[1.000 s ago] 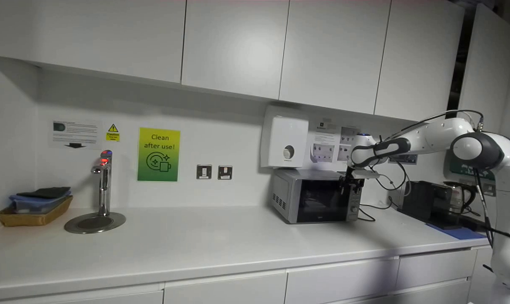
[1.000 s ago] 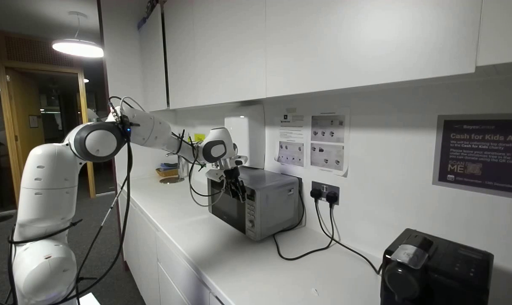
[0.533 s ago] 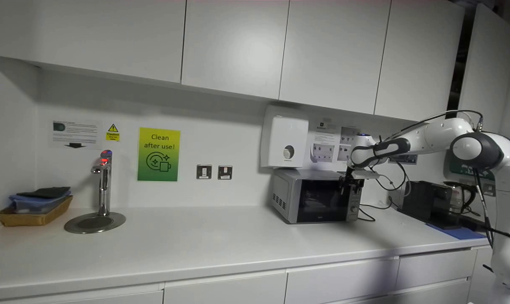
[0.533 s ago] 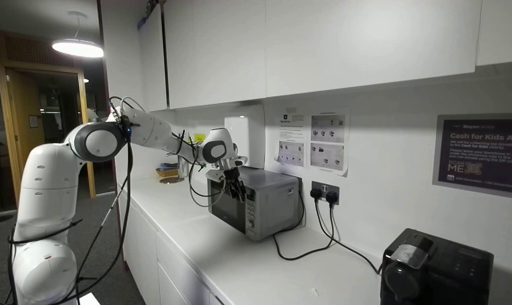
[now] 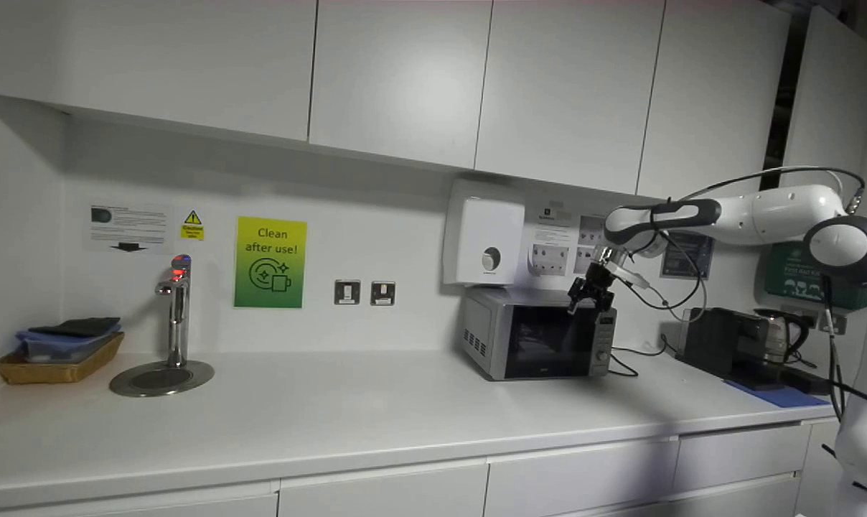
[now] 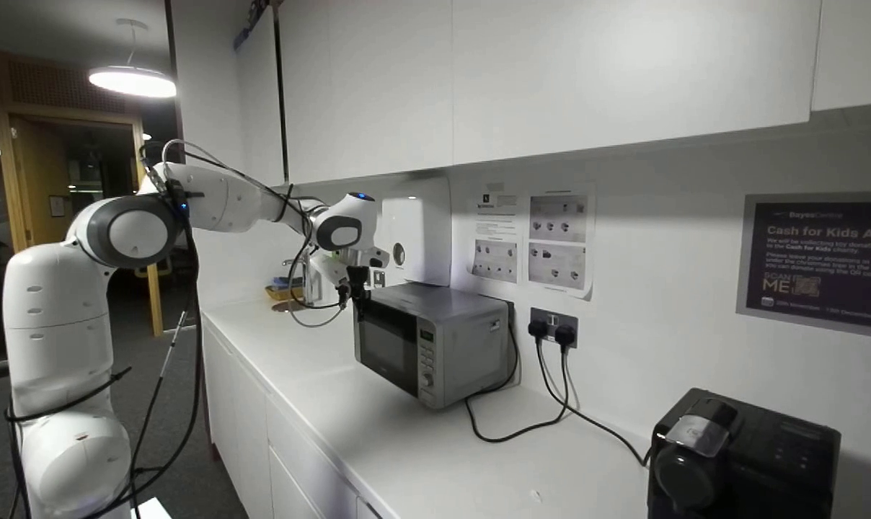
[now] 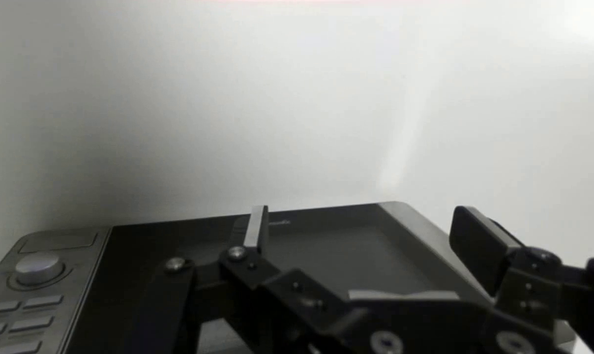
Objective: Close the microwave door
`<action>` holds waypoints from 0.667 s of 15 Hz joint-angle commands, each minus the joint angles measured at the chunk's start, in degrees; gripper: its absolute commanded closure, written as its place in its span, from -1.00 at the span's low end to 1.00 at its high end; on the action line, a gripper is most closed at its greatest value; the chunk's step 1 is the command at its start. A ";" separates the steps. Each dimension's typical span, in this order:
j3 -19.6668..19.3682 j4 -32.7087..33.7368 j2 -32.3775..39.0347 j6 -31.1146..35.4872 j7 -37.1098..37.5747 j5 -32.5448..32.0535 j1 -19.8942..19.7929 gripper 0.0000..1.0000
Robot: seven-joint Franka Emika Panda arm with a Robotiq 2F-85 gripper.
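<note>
The microwave door sat apparently flush with the front of the microwave, which stood on the counter. The gripper hung near the door's upper edge, jaws apart and holding nothing (whether it touched the front could not be told). By that look, closing was in its last step or already done; the next move called for a light confirming push, perhaps, then backing away.
</note>
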 commanded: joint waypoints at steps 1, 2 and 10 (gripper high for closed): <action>-0.20 -1.84 -3.96 -5.85 -3.75 3.42 -0.14 -1.00; -0.22 -1.86 -4.38 -6.94 -3.93 2.86 -0.07 -1.00; 0.46 -5.91 -8.67 -6.86 -8.26 -6.35 0.60 -1.00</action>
